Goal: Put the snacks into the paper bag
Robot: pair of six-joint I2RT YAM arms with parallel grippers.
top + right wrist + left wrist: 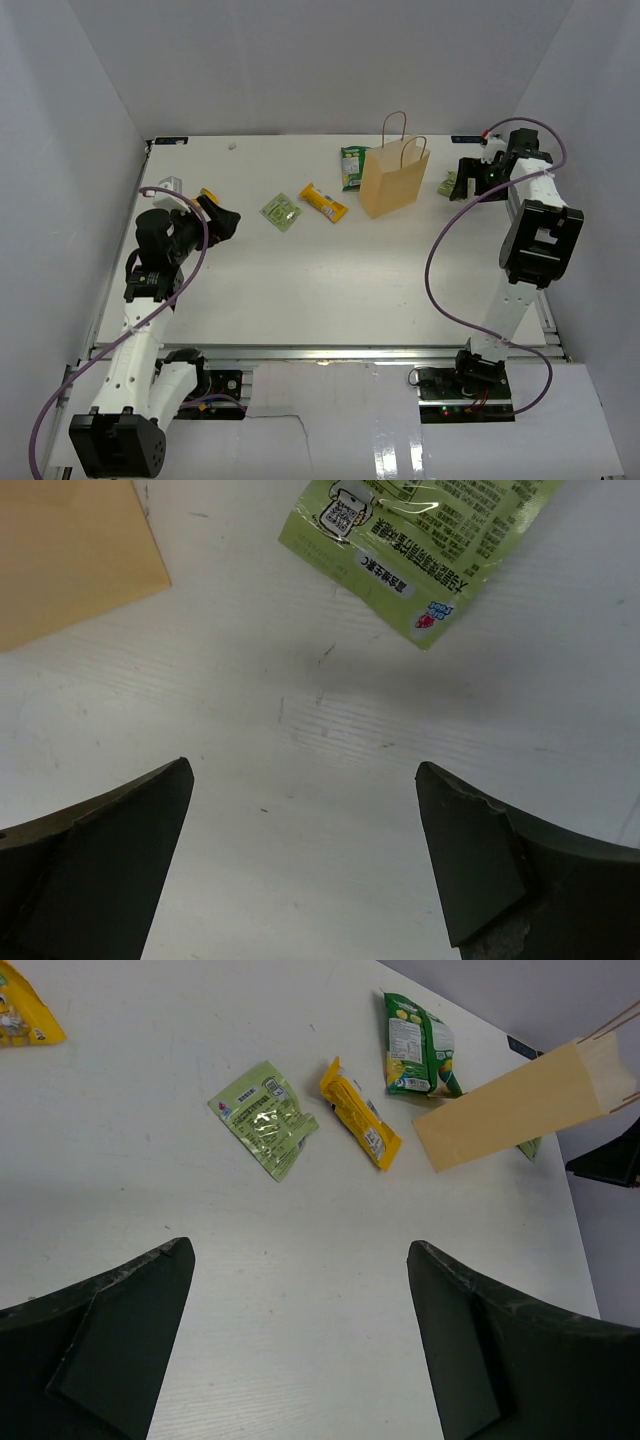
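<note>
The paper bag point(393, 180) stands upright on the far counter point(330, 290). The green pouch point(352, 166), yellow-orange bar point(324, 202) and pale-green square point(281, 211) lie to its left, and a second square point(447, 184) to its right. The left fingers point(110, 1350) and right fingers point(100, 850) gape wide, empty.

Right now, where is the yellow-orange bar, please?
In the top view, the yellow-orange bar lies left of the paper bag, between it and a pale-green square.

Left fingers point(100, 1360), right fingers point(90, 870) wide apart
</note>
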